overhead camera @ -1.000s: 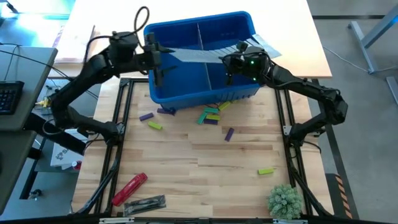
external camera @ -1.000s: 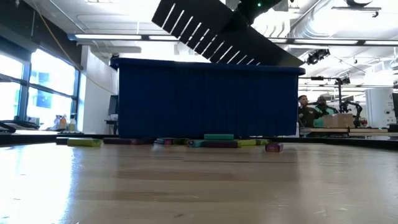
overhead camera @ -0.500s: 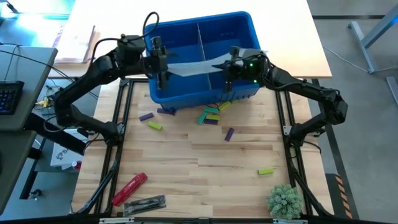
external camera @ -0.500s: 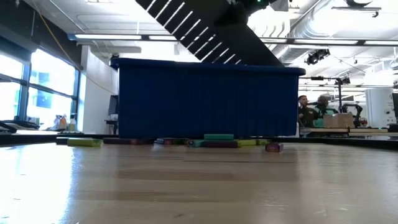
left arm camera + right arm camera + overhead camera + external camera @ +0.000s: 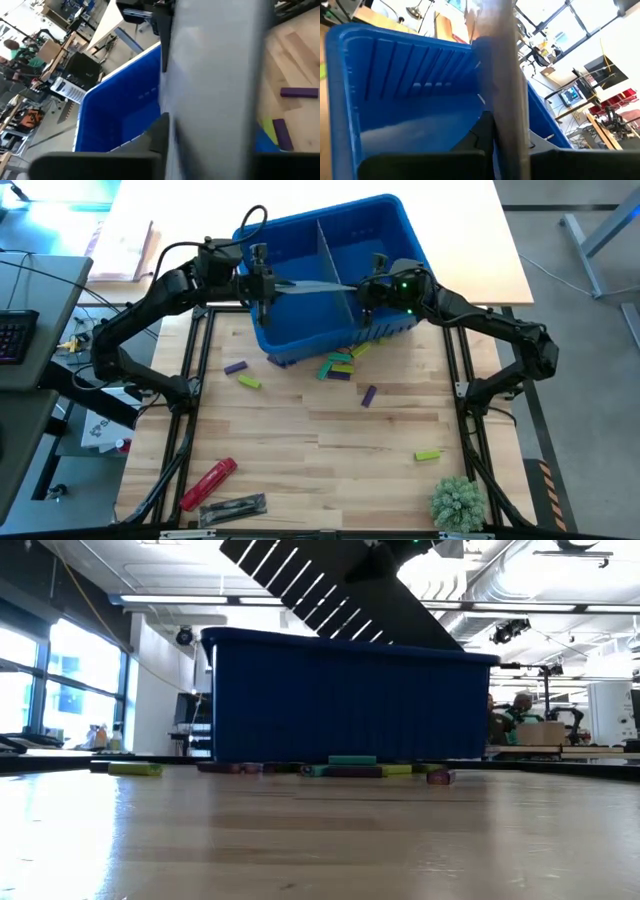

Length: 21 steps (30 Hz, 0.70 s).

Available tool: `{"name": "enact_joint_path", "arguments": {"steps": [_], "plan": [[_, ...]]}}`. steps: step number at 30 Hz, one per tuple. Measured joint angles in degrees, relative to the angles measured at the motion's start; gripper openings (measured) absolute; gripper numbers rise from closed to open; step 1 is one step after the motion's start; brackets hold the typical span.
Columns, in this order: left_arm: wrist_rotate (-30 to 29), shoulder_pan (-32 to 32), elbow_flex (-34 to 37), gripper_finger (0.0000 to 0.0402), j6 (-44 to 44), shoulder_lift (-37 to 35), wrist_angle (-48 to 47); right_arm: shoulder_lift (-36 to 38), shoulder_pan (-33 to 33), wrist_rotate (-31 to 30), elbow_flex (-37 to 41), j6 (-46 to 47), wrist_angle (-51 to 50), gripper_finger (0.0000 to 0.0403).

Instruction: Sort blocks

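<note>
A: From overhead, what do the two claws have?

B: The left claw (image 5: 268,283) and the right claw (image 5: 366,287) are each pinched shut on an end of one flat grey slatted sheet (image 5: 312,284), which spans the inside of the blue plastic two-compartment bin (image 5: 262,332) above its middle divider. The bin stands at the far side of the pale wooden tabletop (image 5: 330,450).

A: And the small rectangular blocks?

B: Scattered on the tabletop just in front of the bin: a cluster of teal, lime and purple ones (image 5: 339,364) against its near wall, a purple block (image 5: 235,367) and a lime one (image 5: 249,382) to the left, another purple one (image 5: 368,395) nearer the middle, and a lone lime block (image 5: 428,454) well apart towards the right front.

A: Does the low view add anything?

B: It shows the grey sheet (image 5: 330,595) tilted above the bin's rim (image 5: 350,642), which the overhead hides, and the blocks (image 5: 352,767) lying flat at the bin's foot. It shows only the right claw.

A: The wrist cameras?

B: The left one sees the sheet (image 5: 215,85) close up, with a purple block (image 5: 299,92) on the wood beyond. The right one sees the sheet (image 5: 502,75) edge-on and the bin's ribbed inner wall (image 5: 415,75).

A: Anything else down front?

B: A red cylindrical tool (image 5: 208,482) and a small green plant (image 5: 459,502).
</note>
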<state>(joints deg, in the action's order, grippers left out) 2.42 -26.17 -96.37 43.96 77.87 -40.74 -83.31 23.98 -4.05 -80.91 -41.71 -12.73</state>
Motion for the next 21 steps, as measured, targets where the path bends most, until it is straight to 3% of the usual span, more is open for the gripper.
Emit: {"name": "enact_joint_path", "arguments": {"steps": [8,15,21], "plan": [[0.0,0.0,0.0,0.0001,-0.2,-0.7,-1.4,-0.1,0.0,0.3,0.1,1.9,1.0,0.0010],[-0.1,-0.9,0.1,0.0000,-0.4,-4.7,-2.1,1.0,-0.1,1.2,0.1,4.0,3.2,0.0109],[-0.1,-2.5,0.1,0.0000,-0.9,-10.1,-2.2,6.4,-0.4,1.3,0.0,2.0,2.3,0.0187]]}}
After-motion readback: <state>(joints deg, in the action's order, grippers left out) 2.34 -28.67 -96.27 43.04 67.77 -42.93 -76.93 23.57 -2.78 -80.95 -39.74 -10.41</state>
